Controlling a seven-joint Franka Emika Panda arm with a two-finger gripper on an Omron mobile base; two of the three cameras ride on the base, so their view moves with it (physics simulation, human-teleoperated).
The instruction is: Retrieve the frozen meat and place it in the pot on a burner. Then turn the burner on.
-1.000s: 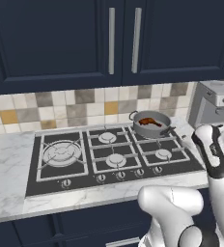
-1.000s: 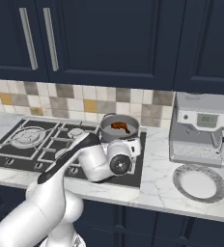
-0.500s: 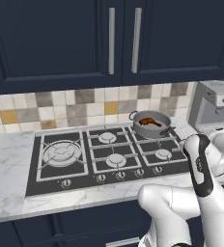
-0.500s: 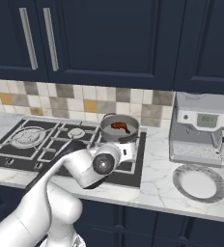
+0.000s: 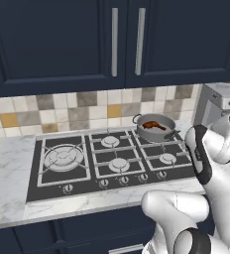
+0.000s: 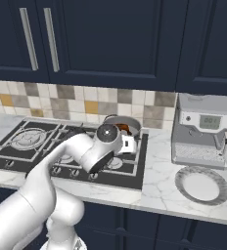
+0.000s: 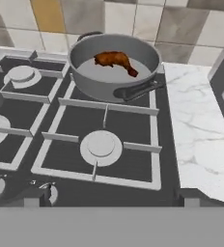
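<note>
As seen beyond tool (image 7: 109, 200), meat (image 7: 116, 61) in pot (image 7: 115, 67).

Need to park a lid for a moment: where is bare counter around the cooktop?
Marble left of the cooktop is bare, and so is the strip between its right edge and the coffee machine. A plate takes the spot before the machine. The pot with meat fills the back right burner.

White arm rises from the lower right in left base view, elbow bent, forearm angled up with dark joint band at the right edge. In right base view it arcs from lower left up and right, wrist and hand ending mid-frame above the cooktop's right side. Gripper (image 7: 109, 195) tips sit low in hand view, dark, wide apart, nothing between them. Hand camera looks forward and down.
</note>
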